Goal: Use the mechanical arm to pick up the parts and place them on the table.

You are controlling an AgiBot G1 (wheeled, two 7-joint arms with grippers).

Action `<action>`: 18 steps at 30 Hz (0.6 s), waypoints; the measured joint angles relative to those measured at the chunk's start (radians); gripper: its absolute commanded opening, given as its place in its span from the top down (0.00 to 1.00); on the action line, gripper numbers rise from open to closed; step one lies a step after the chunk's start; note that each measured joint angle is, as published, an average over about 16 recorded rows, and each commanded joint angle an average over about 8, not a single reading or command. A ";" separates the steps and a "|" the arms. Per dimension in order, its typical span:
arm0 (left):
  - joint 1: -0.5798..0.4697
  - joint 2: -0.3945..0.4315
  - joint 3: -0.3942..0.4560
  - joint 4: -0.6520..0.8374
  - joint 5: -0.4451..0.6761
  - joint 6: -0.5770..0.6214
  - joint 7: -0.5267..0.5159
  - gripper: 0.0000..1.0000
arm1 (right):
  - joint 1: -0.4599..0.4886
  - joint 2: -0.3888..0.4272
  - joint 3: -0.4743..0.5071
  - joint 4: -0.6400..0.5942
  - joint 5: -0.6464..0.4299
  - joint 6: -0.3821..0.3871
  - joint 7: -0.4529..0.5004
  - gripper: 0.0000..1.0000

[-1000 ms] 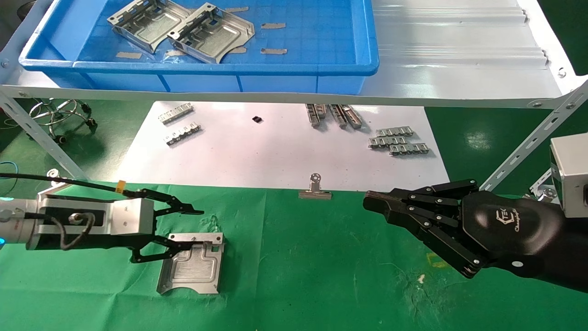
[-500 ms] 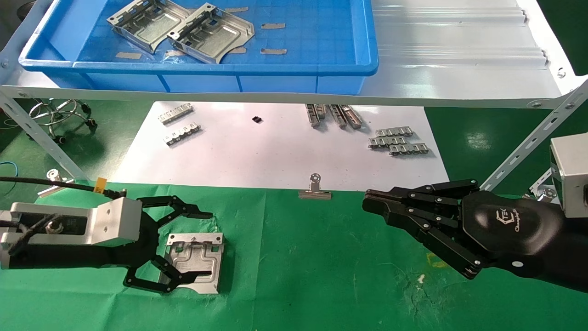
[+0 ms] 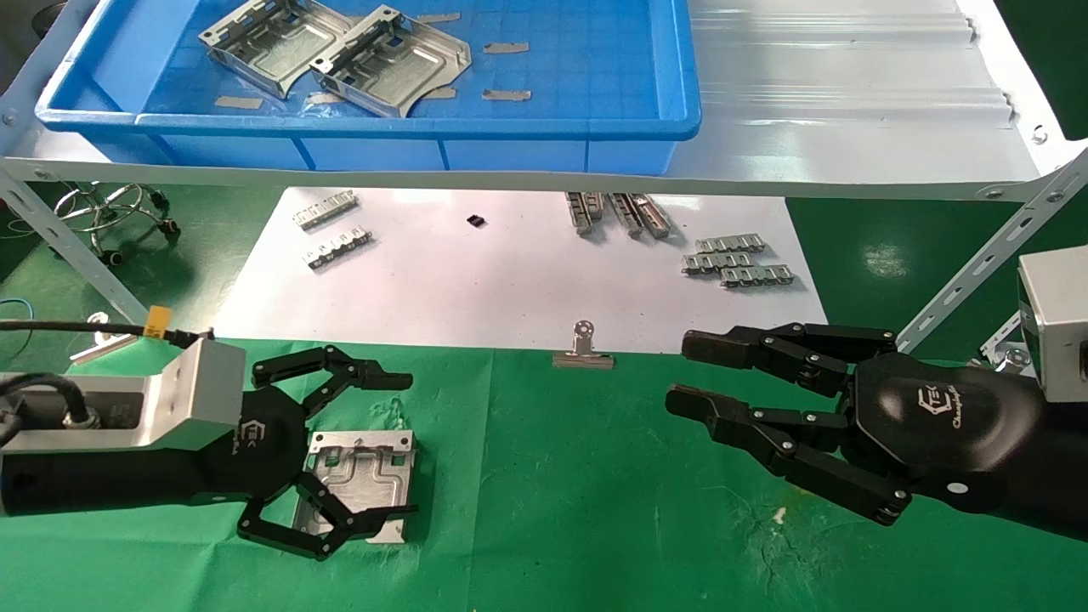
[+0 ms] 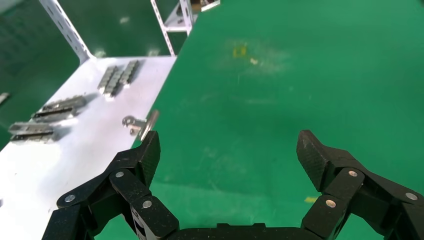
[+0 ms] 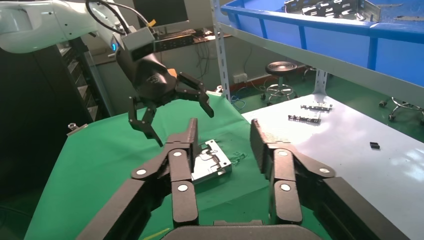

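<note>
One silver part (image 3: pixel 370 476) lies flat on the green table (image 3: pixel 595 510), also visible in the right wrist view (image 5: pixel 212 162). My left gripper (image 3: pixel 398 446), the black hand with a white logo on the white arm, hovers over that part, wide open and empty. In the left wrist view the left gripper (image 4: pixel 230 145) shows only green cloth between its fingers. In the right wrist view the left gripper (image 5: pixel 185 127) hangs clear above the part. Two more parts (image 3: pixel 263 42) (image 3: pixel 395 59) rest in the blue bin (image 3: pixel 510 127). My right gripper (image 3: pixel 684 372) (image 5: pixel 225 130) is open over the cloth at the right.
The bin stands on a white shelf (image 3: pixel 850 102) with slanted metal struts (image 3: pixel 977 263) at both sides. Below it a white sheet (image 3: pixel 510 280) carries small notched strips (image 3: pixel 738 262). A binder clip (image 3: pixel 583 348) sits at the cloth's far edge.
The left gripper has turned its palm flat and spread wide over the part, which has stayed put. The right gripper's fingers have opened from shut.
</note>
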 measured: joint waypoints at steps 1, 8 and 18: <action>0.009 -0.001 -0.013 -0.007 -0.005 0.003 -0.009 0.00 | 0.000 0.000 0.000 0.000 0.000 0.000 0.000 0.00; 0.071 -0.010 -0.100 -0.058 -0.037 0.023 -0.071 0.00 | 0.000 0.000 0.000 0.000 0.000 0.000 0.000 0.00; 0.159 -0.023 -0.225 -0.131 -0.084 0.052 -0.159 0.00 | 0.000 0.000 0.000 0.000 0.000 0.000 0.000 0.00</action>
